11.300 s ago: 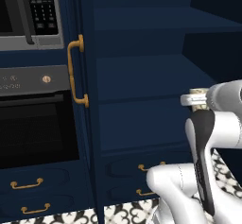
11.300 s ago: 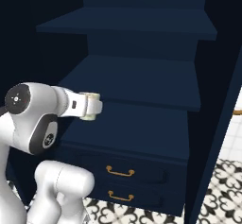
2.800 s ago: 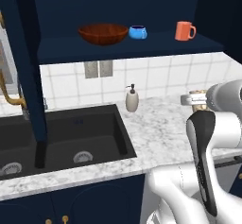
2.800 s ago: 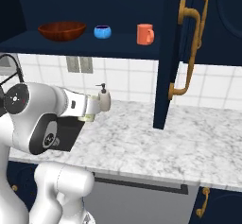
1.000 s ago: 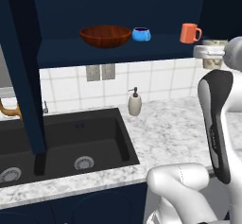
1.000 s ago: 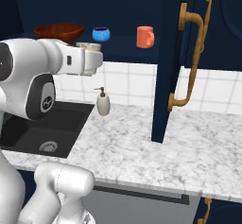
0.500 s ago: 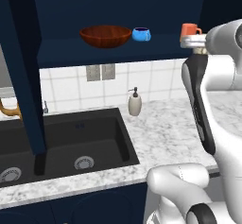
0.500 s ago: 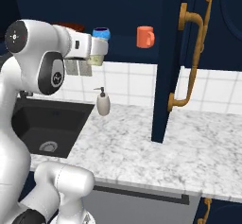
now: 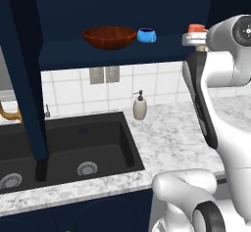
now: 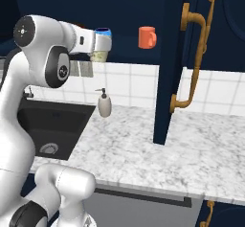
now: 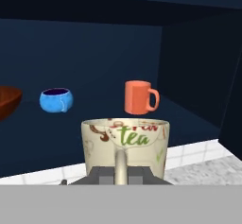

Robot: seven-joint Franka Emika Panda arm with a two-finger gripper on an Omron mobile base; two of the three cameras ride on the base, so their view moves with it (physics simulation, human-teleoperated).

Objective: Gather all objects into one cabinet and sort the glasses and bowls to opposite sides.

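A cream mug (image 11: 125, 142) with "tea" printed on it hangs in front of the navy wall cabinet (image 9: 98, 55). My gripper (image 11: 121, 172) is shut on its handle. In the right base view the gripper (image 10: 101, 46) holds the cream mug (image 10: 99, 56) just below shelf height. On the shelf stand the reddish-brown wooden bowl (image 9: 109, 36) at the left, the blue cup (image 9: 146, 35) beside it and the orange mug (image 10: 147, 37) further right. From the hand, the orange mug (image 11: 139, 97) stands straight ahead, the blue cup (image 11: 56, 99) to its left, and the bowl (image 11: 8, 102) at the left edge.
Below the cabinet lie a marble counter (image 10: 158, 159), a black sink (image 9: 73, 148) and a soap dispenser (image 9: 140, 107) at the tiled wall. An open navy door (image 10: 172, 63) with a brass handle (image 10: 194, 53) hangs to the right; another door edge (image 9: 24, 79) stands left.
The arm has lifted the cream mug from below the shelf up to shelf level and carried it closer to the cabinet, in front of the orange mug in the left base view.
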